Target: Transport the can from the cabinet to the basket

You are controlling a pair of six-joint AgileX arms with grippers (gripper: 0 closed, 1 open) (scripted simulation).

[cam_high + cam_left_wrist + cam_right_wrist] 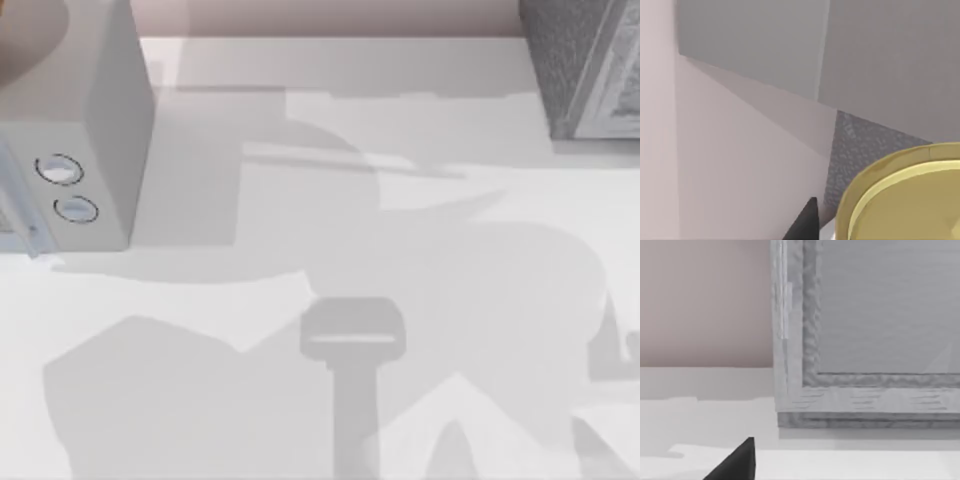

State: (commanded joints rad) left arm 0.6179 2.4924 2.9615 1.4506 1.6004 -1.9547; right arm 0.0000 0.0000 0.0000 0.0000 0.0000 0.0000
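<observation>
- At top-view left: grey box w/ two dials (80, 150) on white table (400, 300).
- Left wrist view: can (905, 200) close; I can't tell grip state.
- Right wrist view: cabinet (865, 340); grip state unclear.

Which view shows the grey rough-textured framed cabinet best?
The right wrist view: the grey rough-textured framed cabinet faces it, frame and panel plain. The top view catches its corner, far right; the left wrist view, perhaps a textured patch.
</observation>
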